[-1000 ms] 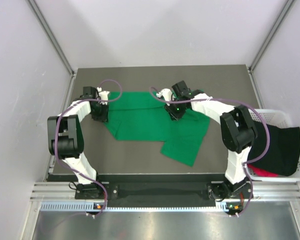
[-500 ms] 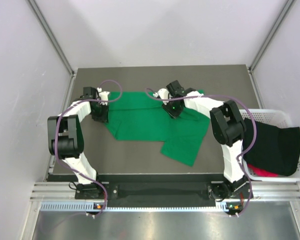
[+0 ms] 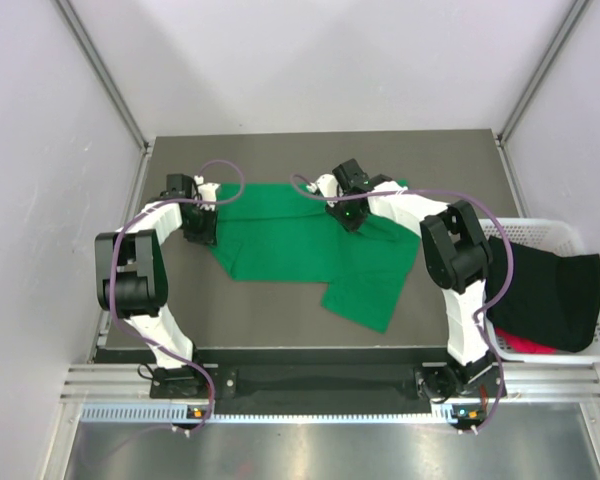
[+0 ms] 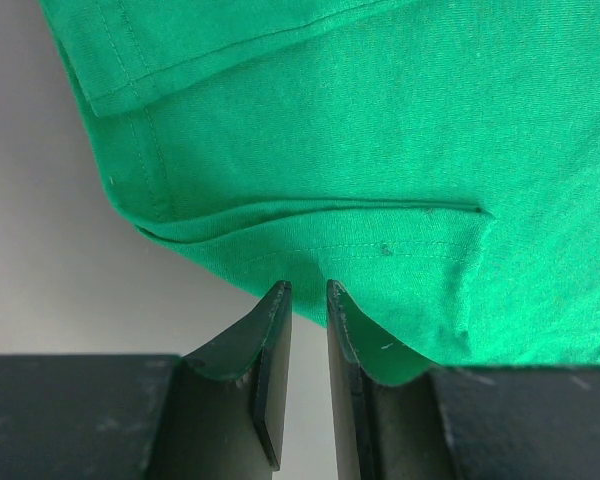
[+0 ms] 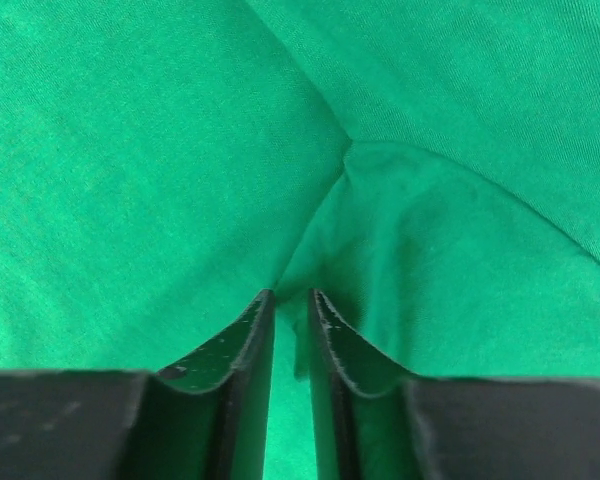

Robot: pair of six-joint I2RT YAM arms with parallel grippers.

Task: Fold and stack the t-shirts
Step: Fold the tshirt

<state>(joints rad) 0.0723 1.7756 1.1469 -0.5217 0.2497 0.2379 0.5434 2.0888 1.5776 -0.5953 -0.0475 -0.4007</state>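
Folding the first tee, we judge: the green t-shirt point(image 3: 300, 245) lies spread mid-table point(image 3: 260, 320). The left gripper point(image 4: 305, 290) sits narrow at the shirt's hem. The right gripper point(image 5: 290, 295) is narrow over a raised crease. We cannot tell if either grips. Next calls for sure pinches, then lifting the edge over. Versus a second ago, the right elbow swung inward and the shirt is unmoved.

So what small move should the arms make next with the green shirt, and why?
Probably raise the right gripper a little to test its hold. Its fingers look pinched on a ridge of the green t-shirt, which lies on the table with its far side folded over, and the left gripper sits at the shirt's left edge.
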